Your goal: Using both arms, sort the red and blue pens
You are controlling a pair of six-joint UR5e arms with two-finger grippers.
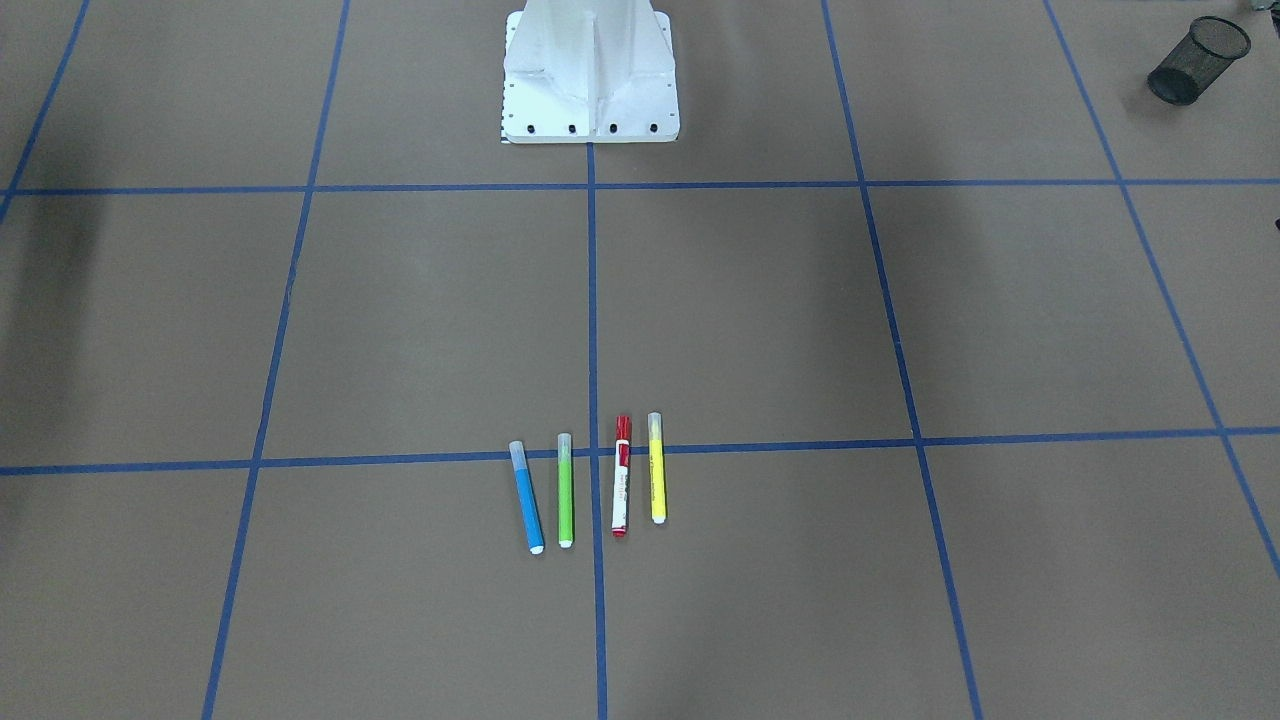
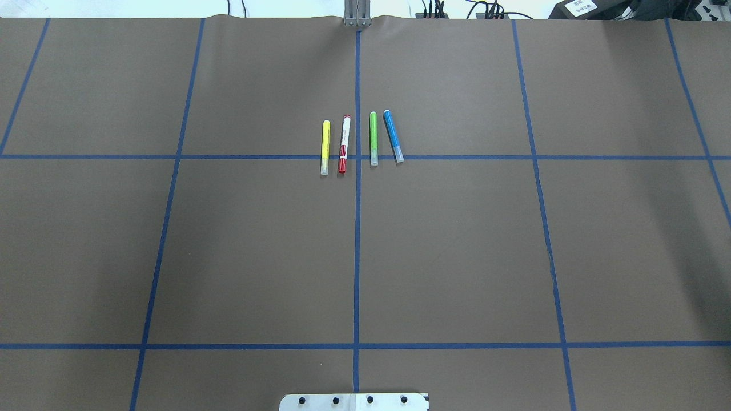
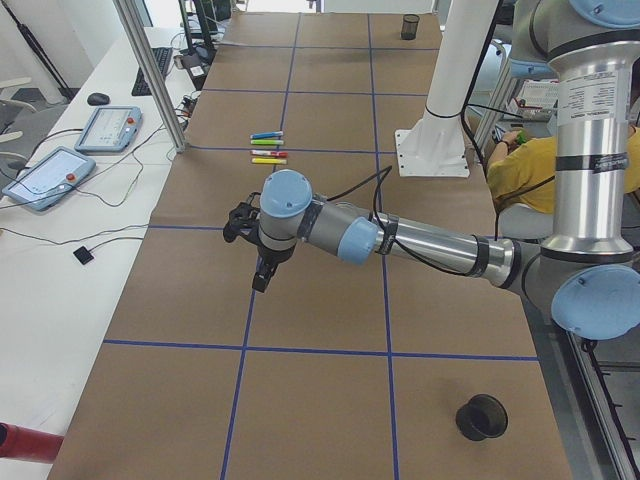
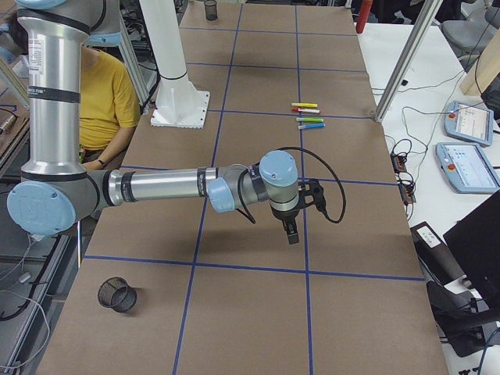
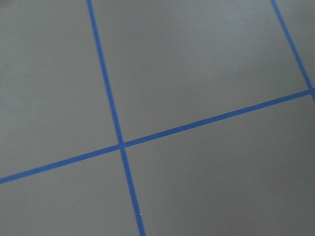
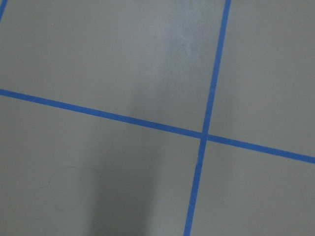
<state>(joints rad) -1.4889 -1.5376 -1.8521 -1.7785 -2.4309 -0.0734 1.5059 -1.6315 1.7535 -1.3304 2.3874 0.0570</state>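
Four markers lie side by side across a blue tape line at mid-table. The blue pen point(image 1: 526, 497) point(image 2: 392, 136) is at one end of the row and the red pen point(image 1: 621, 476) point(image 2: 344, 143), white-barrelled with a red cap, lies between a green marker point(image 2: 373, 138) and a yellow marker point(image 2: 325, 146). Neither arm shows in the overhead or front view. The left gripper point(image 3: 262, 278) hangs over bare table well short of the pens. The right gripper point(image 4: 291, 233) hangs likewise at the other end. I cannot tell whether either is open or shut. Both wrist views show only brown table and tape.
A black mesh cup point(image 1: 1197, 60) stands upright near the robot's left corner point(image 3: 482, 417); another mesh cup point(image 4: 117, 294) stands at its right. The white pedestal point(image 1: 590, 80) stands at the robot's edge. A person in a yellow shirt point(image 4: 105, 86) sits behind it.
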